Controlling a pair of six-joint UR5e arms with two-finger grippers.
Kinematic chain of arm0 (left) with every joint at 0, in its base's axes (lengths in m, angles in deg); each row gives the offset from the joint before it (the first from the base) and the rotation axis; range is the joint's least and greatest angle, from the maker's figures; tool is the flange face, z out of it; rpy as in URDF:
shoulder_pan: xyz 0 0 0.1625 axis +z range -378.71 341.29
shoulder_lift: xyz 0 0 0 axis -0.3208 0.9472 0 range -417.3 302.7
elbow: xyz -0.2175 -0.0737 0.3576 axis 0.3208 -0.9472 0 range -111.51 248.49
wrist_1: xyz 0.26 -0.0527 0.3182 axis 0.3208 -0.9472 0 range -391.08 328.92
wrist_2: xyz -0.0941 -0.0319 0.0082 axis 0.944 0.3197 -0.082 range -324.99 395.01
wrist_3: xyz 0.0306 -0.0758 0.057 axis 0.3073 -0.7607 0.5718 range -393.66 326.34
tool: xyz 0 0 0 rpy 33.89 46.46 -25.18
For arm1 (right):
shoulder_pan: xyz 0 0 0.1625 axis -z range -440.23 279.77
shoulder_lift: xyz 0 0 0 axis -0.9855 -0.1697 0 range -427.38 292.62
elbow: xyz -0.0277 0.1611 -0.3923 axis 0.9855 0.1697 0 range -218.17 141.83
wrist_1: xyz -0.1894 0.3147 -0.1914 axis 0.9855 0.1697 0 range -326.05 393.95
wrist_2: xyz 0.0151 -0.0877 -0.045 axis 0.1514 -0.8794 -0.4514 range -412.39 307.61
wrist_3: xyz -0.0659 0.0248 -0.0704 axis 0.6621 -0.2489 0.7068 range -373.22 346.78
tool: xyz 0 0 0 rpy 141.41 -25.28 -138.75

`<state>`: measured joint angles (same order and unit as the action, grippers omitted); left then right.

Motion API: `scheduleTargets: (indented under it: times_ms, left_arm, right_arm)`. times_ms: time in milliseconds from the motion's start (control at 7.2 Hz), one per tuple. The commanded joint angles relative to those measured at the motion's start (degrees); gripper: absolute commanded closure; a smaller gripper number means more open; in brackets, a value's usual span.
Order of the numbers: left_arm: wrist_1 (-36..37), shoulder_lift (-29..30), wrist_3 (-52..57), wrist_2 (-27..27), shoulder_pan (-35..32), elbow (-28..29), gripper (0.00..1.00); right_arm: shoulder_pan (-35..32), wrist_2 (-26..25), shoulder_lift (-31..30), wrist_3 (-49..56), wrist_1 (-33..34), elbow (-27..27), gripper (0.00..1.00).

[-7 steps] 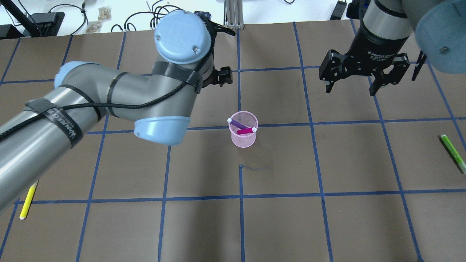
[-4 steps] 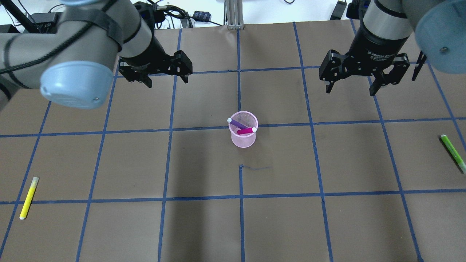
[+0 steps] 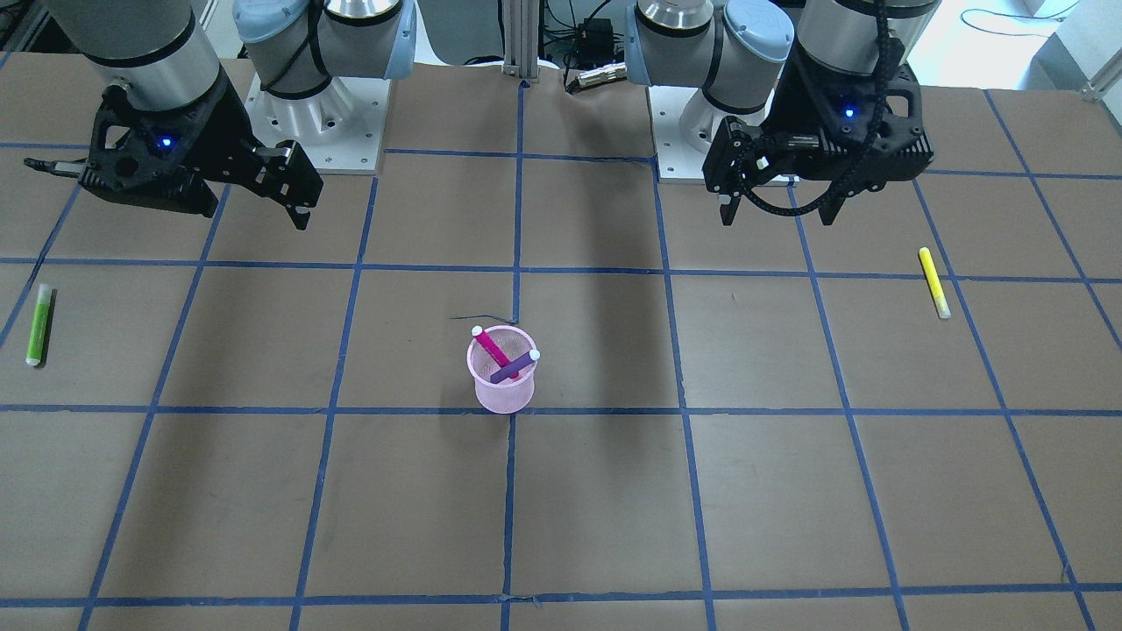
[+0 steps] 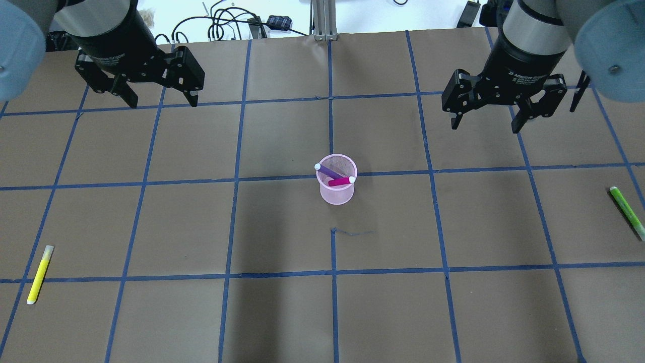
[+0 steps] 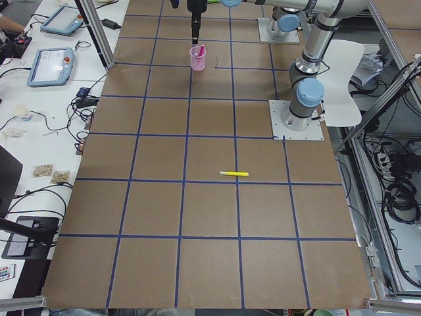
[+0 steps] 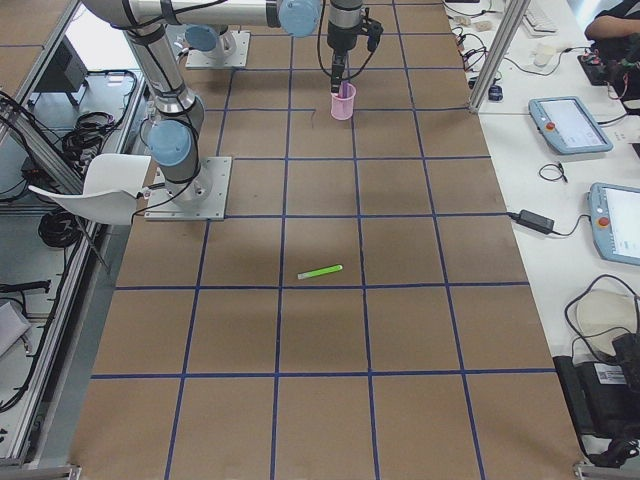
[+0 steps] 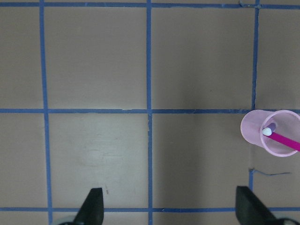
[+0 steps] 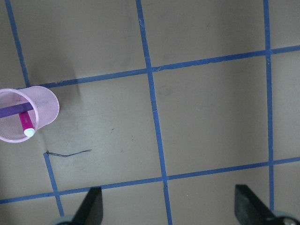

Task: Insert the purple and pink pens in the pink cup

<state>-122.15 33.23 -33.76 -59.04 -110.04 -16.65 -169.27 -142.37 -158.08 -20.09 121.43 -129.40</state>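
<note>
Pink wire-mesh cup (image 4: 336,195) stands upright near the middle of the brown paper-covered table (image 4: 282,312) with its blue tape grid. You can see both pens inside it: the purple pen (image 4: 328,172) and the magenta-pink pen (image 4: 341,181) lean crossed against opposite sides of the rim, white tips up. By my reading the task is done, with no purple or pink pen left lying on the table. Your left gripper (image 4: 164,103) hangs high and well apart from the cup, jaws spread wide and empty; the right gripper (image 4: 485,127) does the same on the other side. A yellow highlighter (image 4: 39,275) and a green highlighter (image 4: 627,212) lie far out toward the table's ends, and you can leave them be.
</note>
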Motion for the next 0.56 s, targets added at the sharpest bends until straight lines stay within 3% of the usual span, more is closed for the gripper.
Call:
scheduleTargets:
  times_ms: [0, 417]
  left_arm:
    - [3.4, -0.4, 2.0, 2.4, 0.8, -2.7, 0.00]
    - [3.1, 0.1, 1.9, 2.7, 0.9, -1.9, 0.00]
  right_arm:
    - [0.0, 0.0, 0.0, 0.0, 0.0, 0.0, 0.00]
    - [0.0, 0.0, 0.0, 0.0, -0.1, 0.0, 0.00]
